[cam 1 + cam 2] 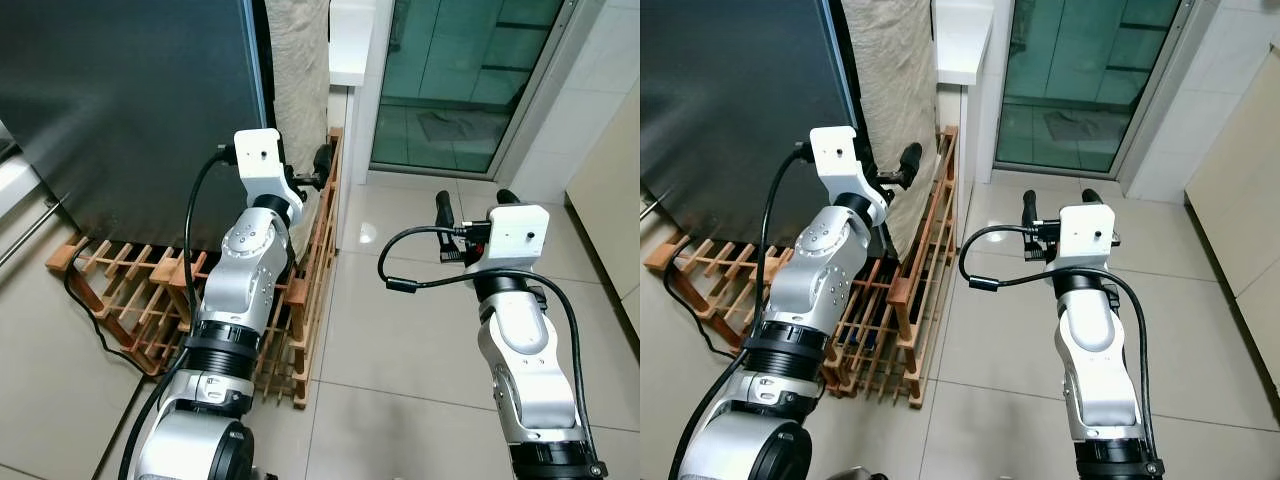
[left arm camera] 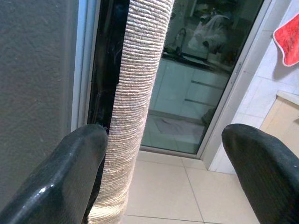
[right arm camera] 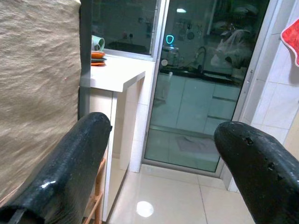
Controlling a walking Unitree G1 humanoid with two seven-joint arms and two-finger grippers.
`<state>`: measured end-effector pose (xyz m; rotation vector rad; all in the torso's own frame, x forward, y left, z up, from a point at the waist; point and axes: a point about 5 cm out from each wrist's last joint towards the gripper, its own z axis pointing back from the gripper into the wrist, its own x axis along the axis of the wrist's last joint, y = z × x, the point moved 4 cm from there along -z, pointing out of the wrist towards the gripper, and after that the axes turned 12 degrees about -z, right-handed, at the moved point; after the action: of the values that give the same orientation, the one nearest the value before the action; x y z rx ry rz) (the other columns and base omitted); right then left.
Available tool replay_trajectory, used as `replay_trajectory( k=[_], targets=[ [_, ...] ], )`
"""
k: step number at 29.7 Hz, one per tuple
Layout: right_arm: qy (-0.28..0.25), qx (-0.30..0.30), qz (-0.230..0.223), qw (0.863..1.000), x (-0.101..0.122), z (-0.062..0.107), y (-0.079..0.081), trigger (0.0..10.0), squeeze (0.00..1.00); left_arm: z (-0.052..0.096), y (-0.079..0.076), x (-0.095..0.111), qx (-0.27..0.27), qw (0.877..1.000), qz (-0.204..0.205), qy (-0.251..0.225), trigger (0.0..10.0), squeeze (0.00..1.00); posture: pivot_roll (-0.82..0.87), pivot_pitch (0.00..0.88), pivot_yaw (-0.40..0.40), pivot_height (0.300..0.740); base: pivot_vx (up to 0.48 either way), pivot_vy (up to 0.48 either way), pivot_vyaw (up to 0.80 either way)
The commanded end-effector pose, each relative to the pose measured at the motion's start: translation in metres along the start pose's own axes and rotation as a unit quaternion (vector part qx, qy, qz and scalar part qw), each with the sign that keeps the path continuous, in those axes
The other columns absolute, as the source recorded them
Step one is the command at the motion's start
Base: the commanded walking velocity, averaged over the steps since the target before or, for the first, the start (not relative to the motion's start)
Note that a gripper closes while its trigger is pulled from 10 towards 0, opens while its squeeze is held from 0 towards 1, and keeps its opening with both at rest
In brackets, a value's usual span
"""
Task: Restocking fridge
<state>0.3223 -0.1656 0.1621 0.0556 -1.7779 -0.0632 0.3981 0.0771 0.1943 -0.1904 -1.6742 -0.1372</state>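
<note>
Left arm: silver, jointed, with a black cable looping along it, raised over the slatted wooden rack [image 1: 130, 300] on the floor.
Left gripper [image 2: 170, 179]: two long black fingers spread wide apart, holding nothing, beside the edge of the tall dark grey fridge [image 1: 130, 110]; one finger [image 2: 70, 177] sits just beside the beige woven cloth [image 2: 135, 93] hanging at the fridge's side.
Right arm: silver, raised over the pale glossy floor tiles [image 1: 400, 340], well apart from the fridge.
Right gripper [image 3: 163, 172]: black fingers parted, empty, facing the glass sliding door [image 3: 205, 93].
Fridge: door closed, at the robot's left, behind the wooden rack.
White counter [image 3: 117, 74]: between the cloth and the glass door, with stacked orange and green dishes [image 3: 97, 49] on top.
Red cloth [image 2: 287, 37]: hanging on the white tiled wall beside the glass door.
</note>
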Motion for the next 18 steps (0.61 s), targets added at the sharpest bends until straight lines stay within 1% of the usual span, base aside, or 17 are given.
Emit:
replay_trajectory(
  k=[1,5,13,18],
  targets=[
    [-0.011,-0.007,0.005,1.0,0.006,0.001,-0.004,10.0,0.0,-0.002,0.008,0.011,0.014,1.0,-0.006,-0.018,10.0,0.0,-0.2,0.0,0.045,0.74,0.0,0.0,0.0],
    [-0.008,-0.003,0.005,1.0,0.004,0.0,-0.001,10.0,0.0,0.001,0.014,0.012,0.027,0.999,-0.005,-0.022,10.0,0.0,-0.19,0.0,0.038,0.74,0.0,0.0,0.0],
    [-0.007,0.0,0.003,1.0,0.003,-0.001,0.001,10.0,0.0,0.001,0.017,0.01,0.039,0.999,-0.005,-0.021,10.0,0.0,-0.18,0.0,0.033,0.74,0.0,0.0,0.0],
    [-0.006,-0.003,0.002,1.0,0.002,0.0,0.001,10.0,0.0,-0.001,0.028,0.011,0.075,0.997,-0.002,-0.018,10.0,0.0,-0.18,0.0,0.042,0.74,0.0,0.0,0.0]
  ],
)
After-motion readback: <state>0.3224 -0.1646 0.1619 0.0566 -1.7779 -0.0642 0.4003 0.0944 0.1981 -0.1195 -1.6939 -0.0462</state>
